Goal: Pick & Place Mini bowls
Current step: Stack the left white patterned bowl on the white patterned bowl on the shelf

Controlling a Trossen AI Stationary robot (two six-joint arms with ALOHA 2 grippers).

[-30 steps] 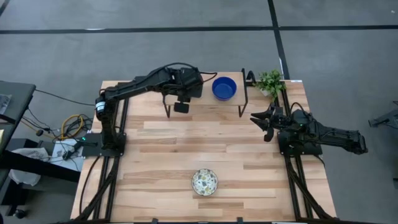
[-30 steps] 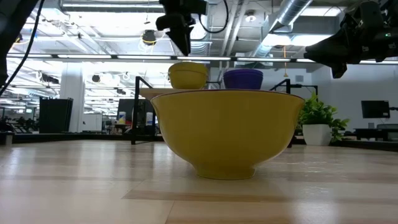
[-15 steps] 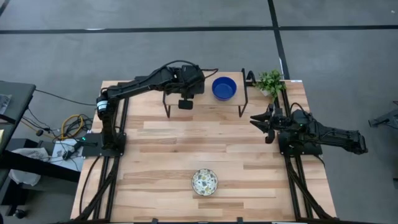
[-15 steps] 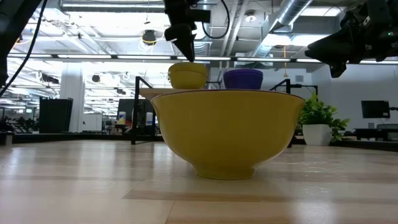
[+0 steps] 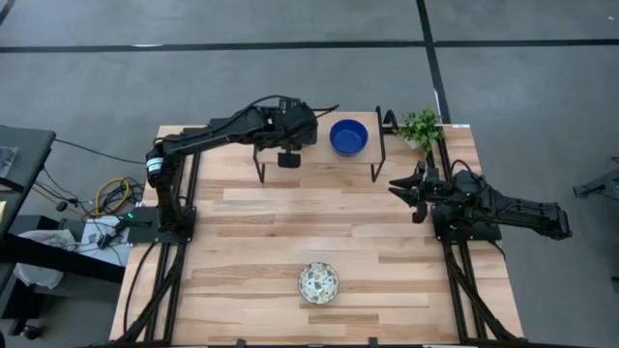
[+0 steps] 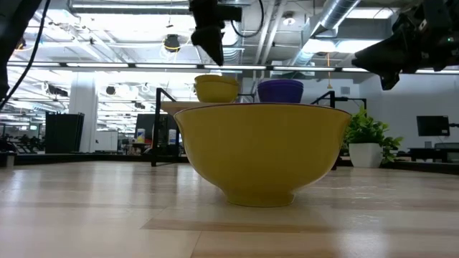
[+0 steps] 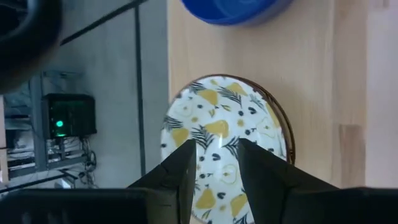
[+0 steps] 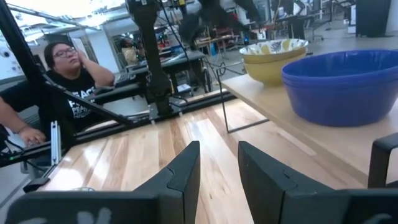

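Observation:
A raised wooden shelf (image 5: 324,157) at the table's far middle bears a blue mini bowl (image 5: 348,136) and a patterned, yellow-walled mini bowl (image 7: 217,106), which my left arm hides in the high view. My left gripper (image 6: 214,59) hangs open just above the patterned bowl's rim (image 6: 216,75), clear of it. Another patterned mini bowl (image 5: 318,282) rests on its foot at the near middle. My right gripper (image 5: 411,188) waits open at the right side with nothing between its fingers.
A small green plant (image 5: 422,126) stands at the far right corner beside the shelf's black legs. A person (image 8: 62,81) sits beyond the table's left side. Bare wood lies between the shelf and the near bowl.
My left gripper has tipped and turned a little above the patterned bowl on the shelf, without leaving its place. The bowls have stayed where they were.

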